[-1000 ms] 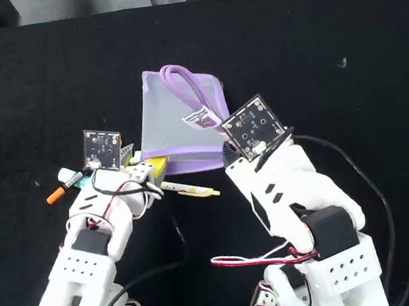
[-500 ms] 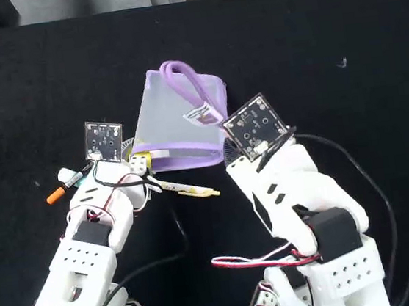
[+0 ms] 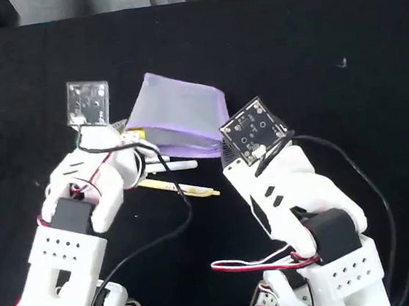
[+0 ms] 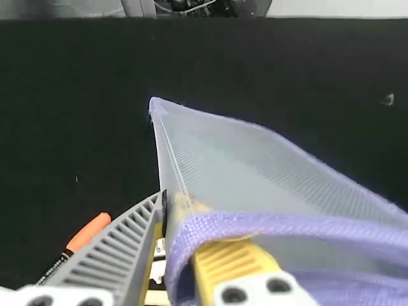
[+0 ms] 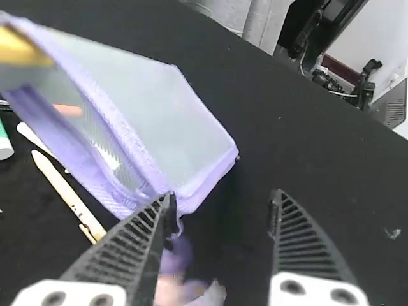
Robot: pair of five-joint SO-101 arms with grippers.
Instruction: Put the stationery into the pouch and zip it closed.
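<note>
From above, the purple mesh pouch (image 3: pixel 182 115) is held tilted above the black worktop (image 3: pixel 326 50), a little left of the middle. Its left end is raised by the left pincer (image 3: pixel 135 139), which is clenched on the pouch's edge. A white pen (image 3: pixel 175 166) and a tan pen (image 3: pixel 186 190) lie on the worktop just on the near side of the pouch, between the two arms. The right arm (image 3: pixel 289 180) stands near the pouch's right end.

In the left wrist view, the left pincer (image 4: pixel 175 255) grasps the pouch's (image 4: pixel 255 172) purple zip border, with the grey jaw on one side and the yellow jaw on the other. An orange marker (image 4: pixel 86 233) lies on the worktop beside it.

In the right wrist view, the right pincer (image 5: pixel 223 197) is released with its jaws spread wide. One jaw tip is just beside a corner of the pouch (image 5: pixel 127 121). The tan pen (image 5: pixel 64 191) and the white pen (image 5: pixel 29 134) lie alongside the pouch.
</note>
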